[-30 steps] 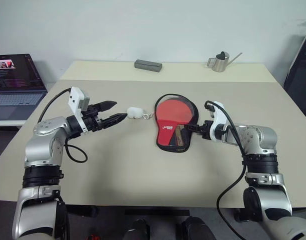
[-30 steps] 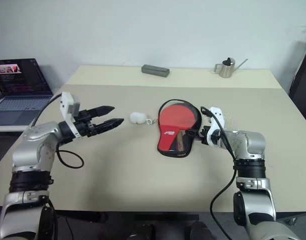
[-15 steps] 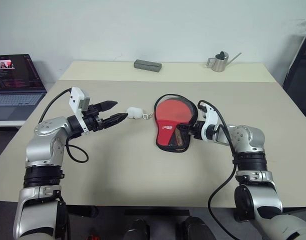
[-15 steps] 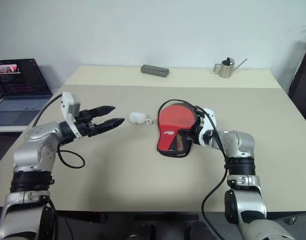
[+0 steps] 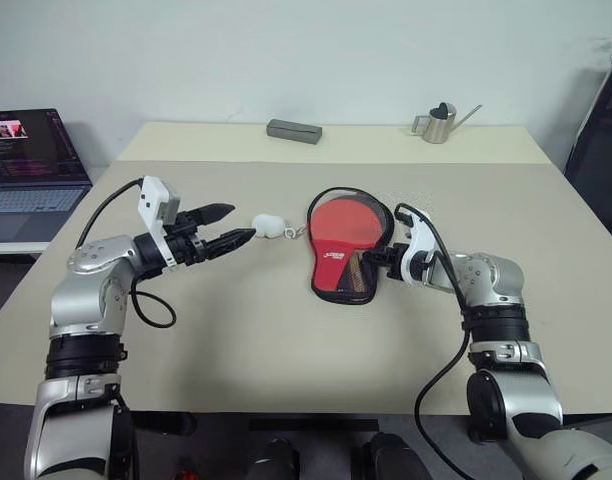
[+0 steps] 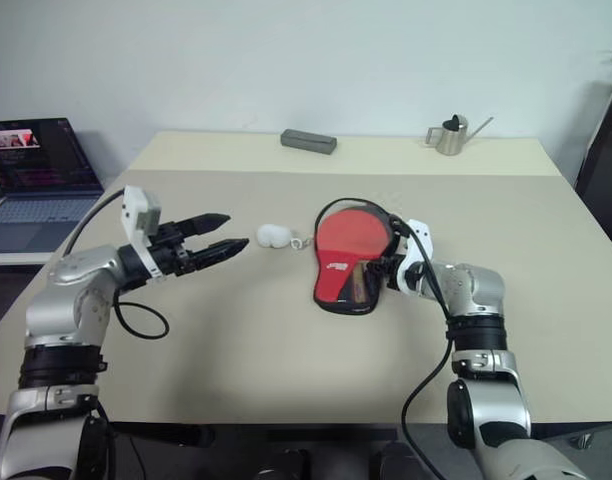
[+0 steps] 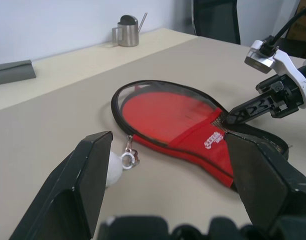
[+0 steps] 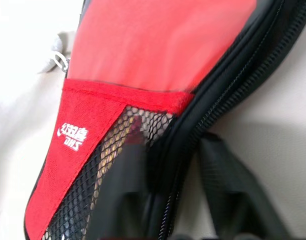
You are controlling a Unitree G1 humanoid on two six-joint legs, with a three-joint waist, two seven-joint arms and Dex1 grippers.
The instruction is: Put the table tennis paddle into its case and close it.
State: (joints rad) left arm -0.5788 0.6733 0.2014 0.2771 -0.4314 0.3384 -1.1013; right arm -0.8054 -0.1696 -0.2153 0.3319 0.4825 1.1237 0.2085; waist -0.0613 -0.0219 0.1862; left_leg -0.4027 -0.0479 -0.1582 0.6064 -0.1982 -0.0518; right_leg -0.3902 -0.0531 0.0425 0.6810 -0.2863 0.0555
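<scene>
1. The red and black paddle-shaped soft zip case (image 5: 347,247) lies flat near the middle of the beige table (image 5: 286,330), round end far, narrow mesh end near, so its long axis runs near to far
2. The round red rubber-faced table tennis paddle (image 7: 168,112) sits inside it, red face showing through the clear round end, handle under the mesh
3. The right gripper (image 5: 378,258) comes in from the case's right, and its black fingers straddle the black zip edge at the narrow end; they look narrowed on that edge, but whether they truly pinch it I cannot tell
4. The left gripper (image 5: 229,226) hovers well left of the case with fingers spread wide, holding nothing
5. Just past its fingertips lies the pull of two smooth white balls, joined by a small ring to the case's left rim
6. So the pull lies to the right of the left gripper, which is plainly the nearer one for it, while the right steadies the handle end; I'd judge the closing turns on that pairing
</scene>
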